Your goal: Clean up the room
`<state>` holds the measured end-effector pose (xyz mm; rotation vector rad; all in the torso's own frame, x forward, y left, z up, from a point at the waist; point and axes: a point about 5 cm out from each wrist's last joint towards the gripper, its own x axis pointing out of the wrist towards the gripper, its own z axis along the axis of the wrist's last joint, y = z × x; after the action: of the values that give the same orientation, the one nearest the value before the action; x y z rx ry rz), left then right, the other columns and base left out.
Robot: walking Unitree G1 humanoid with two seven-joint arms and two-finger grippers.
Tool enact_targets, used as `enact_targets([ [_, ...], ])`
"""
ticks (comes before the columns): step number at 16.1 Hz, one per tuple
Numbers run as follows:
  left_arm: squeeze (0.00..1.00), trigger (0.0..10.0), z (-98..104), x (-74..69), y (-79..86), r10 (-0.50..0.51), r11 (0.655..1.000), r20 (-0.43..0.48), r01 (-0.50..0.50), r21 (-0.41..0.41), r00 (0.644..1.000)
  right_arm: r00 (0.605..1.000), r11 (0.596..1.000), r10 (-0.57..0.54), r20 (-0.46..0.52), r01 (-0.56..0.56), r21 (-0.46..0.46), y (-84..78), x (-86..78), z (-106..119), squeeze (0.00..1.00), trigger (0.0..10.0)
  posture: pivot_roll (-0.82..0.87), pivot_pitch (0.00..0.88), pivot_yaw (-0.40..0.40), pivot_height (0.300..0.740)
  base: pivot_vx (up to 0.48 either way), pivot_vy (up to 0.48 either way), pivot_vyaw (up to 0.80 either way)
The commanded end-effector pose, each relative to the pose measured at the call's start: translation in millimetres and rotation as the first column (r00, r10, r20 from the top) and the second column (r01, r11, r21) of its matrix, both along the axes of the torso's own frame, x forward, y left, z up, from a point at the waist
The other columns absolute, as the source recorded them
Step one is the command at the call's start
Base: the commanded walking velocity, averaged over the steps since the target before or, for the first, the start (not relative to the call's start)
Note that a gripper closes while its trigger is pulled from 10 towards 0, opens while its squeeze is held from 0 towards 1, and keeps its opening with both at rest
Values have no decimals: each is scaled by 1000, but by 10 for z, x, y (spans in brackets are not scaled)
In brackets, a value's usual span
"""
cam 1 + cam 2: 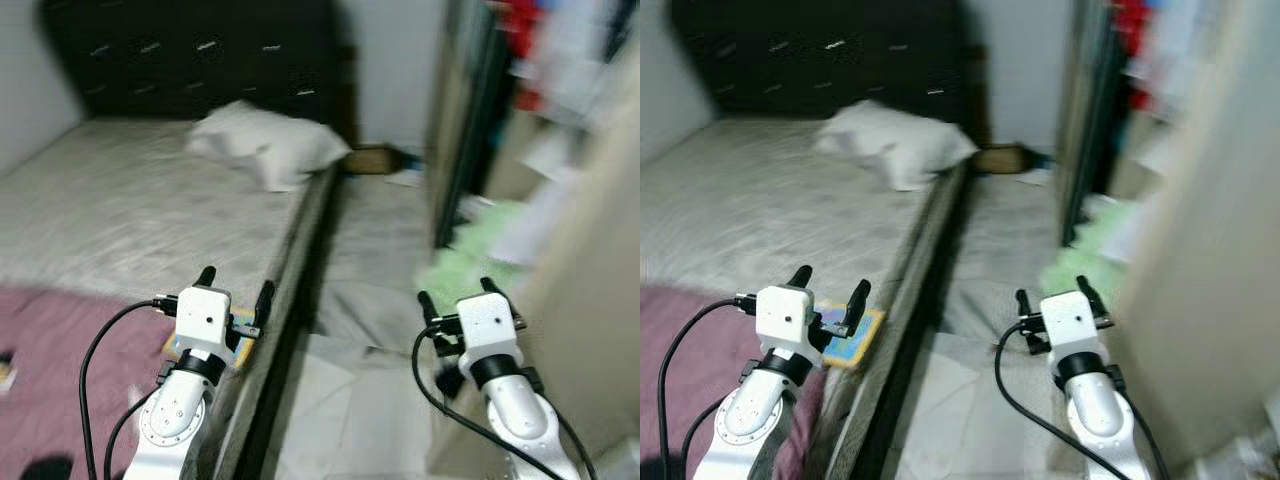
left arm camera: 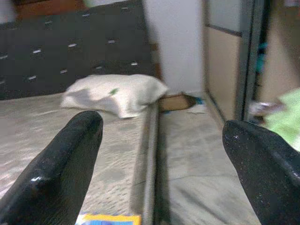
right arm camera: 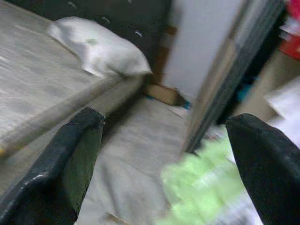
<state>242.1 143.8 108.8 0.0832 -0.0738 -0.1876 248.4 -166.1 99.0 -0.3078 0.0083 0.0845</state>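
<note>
A bed point(image 1: 120, 210) with a grey mattress and a dark tufted headboard fills the left side. A white pillow point(image 1: 268, 142) lies at its head near the right edge. A light green cloth point(image 1: 478, 255) hangs low out of a wardrobe on the right. My left gripper point(image 1: 235, 288) is open over the bed's right edge, just above a small colourful book point(image 1: 847, 338). Open too, my right gripper point(image 1: 458, 295) hovers over the floor strip beside the green cloth point(image 3: 201, 187). Neither holds anything.
A maroon blanket point(image 1: 50, 370) covers the bed's near left part. A narrow floor aisle point(image 1: 370, 260) runs between bed and wardrobe point(image 1: 500, 130), with a flat cardboard piece point(image 1: 372, 158) at its far end by the wall. Clothes and clutter fill the wardrobe shelves.
</note>
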Motion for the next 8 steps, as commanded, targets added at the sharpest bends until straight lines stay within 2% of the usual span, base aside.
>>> enact_targets([
  [1, 0, 10000, 17, 21, 11, 7, 1000, 1, -7, 3, 1000, 1000, 1000, 22, 11, -22, 4, 49, 10, 36, 0, 10000, -13, 0, 42, 740, 0, 0, 800],
  [8, 0, 10000, 48, 62, 0, -6, 1000, 11, 6, 3, 1000, 999, 999, 33, 12, -33, 5, 76, 39, 36, 0, 10000, -20, 0, 56, 740, 0, 0, 800],
])
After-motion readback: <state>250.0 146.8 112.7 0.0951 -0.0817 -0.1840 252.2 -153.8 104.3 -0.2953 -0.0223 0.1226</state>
